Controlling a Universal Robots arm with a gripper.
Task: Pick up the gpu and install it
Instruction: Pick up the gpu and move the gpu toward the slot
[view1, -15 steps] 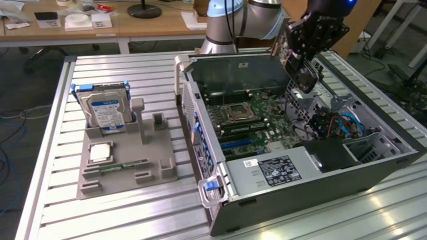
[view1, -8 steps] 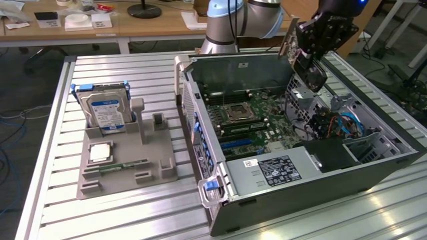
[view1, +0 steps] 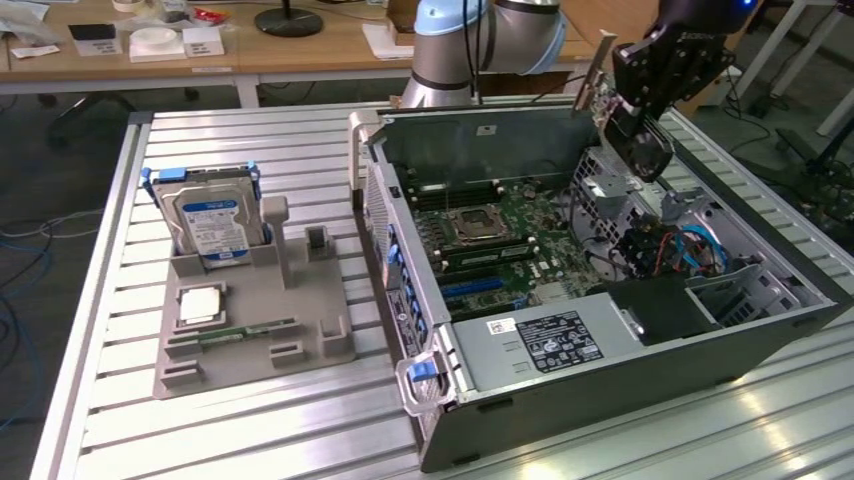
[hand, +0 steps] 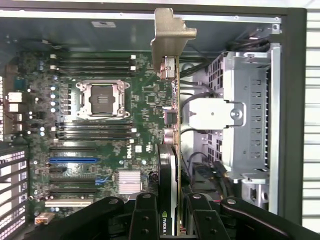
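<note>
The gpu (hand: 166, 170) is clamped edge-on between the closed fingers (hand: 145, 217) of the gripper (hand: 172, 212) and held above the open computer case (view1: 747, 320). If it is misaligned with the motherboard (hand: 145, 95) slots, its bracket (hand: 170, 30) could be snagged on the drive cage (hand: 245, 115).

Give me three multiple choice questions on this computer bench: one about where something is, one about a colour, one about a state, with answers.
1. Where is the graphics card?
A) in the gray holder
B) over the open computer case
C) on the wooden desk

2. What colour is the label on the hard drive?
A) blue and white
B) red
C) yellow

3. How do the jaws of the gripper stand?
A) open and empty
B) shut on a cable
C) shut on the card

Answers: B, it hangs above the motherboard; A, the upright drive faces the exterior view; C, they clamp the card's end.
</note>
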